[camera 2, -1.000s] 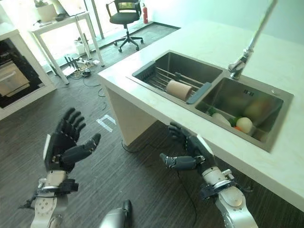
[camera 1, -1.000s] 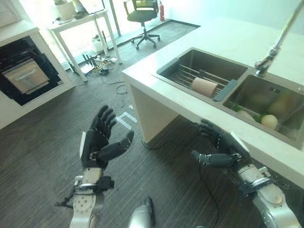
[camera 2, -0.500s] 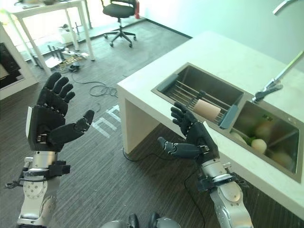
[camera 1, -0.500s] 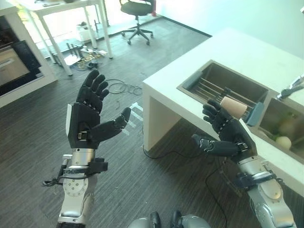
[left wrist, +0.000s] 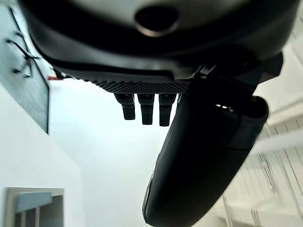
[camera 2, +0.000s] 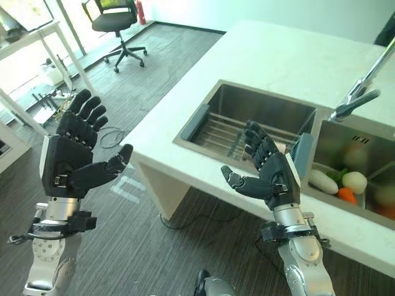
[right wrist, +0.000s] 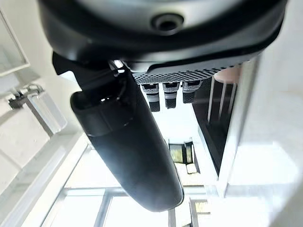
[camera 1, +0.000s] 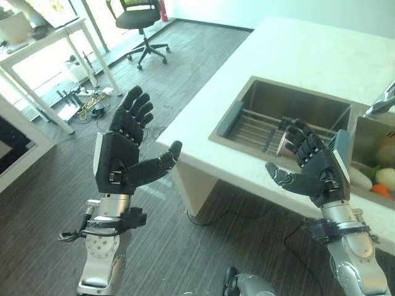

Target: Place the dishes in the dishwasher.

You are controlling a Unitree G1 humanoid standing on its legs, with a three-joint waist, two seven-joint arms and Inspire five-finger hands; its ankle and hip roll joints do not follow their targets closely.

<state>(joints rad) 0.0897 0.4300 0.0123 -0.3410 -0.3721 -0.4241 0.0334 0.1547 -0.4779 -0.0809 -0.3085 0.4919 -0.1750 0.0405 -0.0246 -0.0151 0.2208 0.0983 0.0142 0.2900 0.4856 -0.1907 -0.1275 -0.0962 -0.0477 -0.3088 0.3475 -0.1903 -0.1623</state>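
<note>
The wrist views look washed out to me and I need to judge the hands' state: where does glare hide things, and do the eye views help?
Left wrist view: bright glare behind the left hand, whose thumb and fingers show as silhouettes. Right wrist view: blown-out windows behind the right hand. Left eye view: evenly lit, both hands clearly open; daylight floods the floor by the office chair.

You find no legible text, label, number or sign here. At 1 o'clock, small marks on the sink (camera 2: 345, 143) back wall are too fine to read.
</note>
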